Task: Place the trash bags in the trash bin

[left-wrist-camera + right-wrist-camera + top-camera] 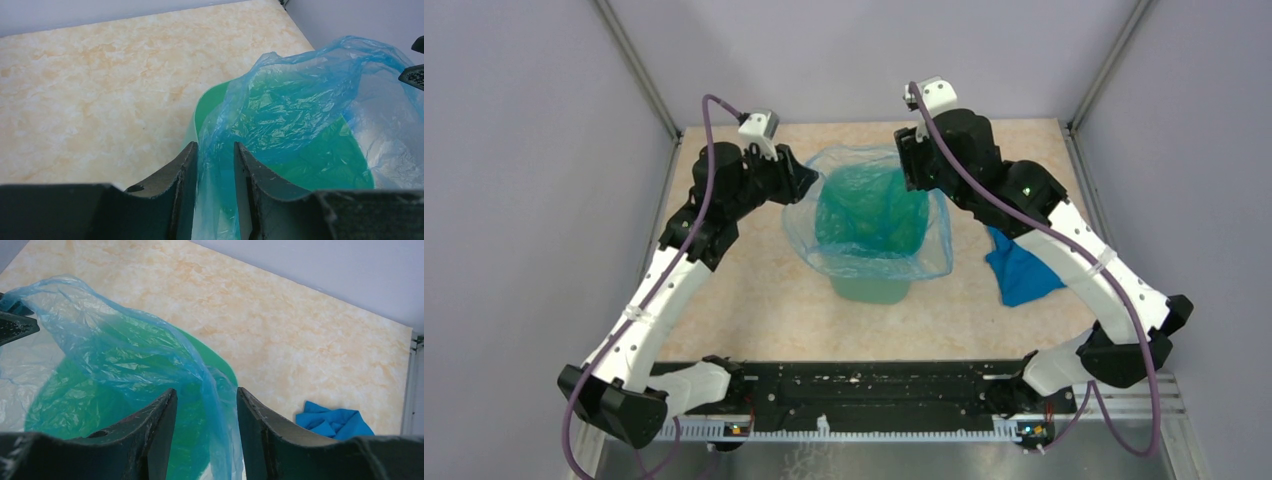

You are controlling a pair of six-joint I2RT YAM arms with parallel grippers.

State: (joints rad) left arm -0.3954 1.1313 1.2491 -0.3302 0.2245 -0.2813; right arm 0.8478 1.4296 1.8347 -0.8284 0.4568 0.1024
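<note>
The mint-green trash bin (872, 290) stands at mid-table. The light blue trash bag (874, 215) sits in its mouth, its film flaring out over the rim. My left gripper (809, 180) is at the bin's left rim. In the left wrist view (216, 145) its jaws stand a little apart, astride a fold of the bag (300, 90) beside the bin's rim (207, 105). My right gripper (914, 165) is at the right rim. In the right wrist view (206, 390) its jaws are wider apart, with the bag's edge (115, 335) hanging loose between them over the bin (220, 362).
A crumpled blue cloth (1022, 272) lies on the table right of the bin, under my right arm; it also shows in the right wrist view (332, 422). Grey walls close the table at the back and sides.
</note>
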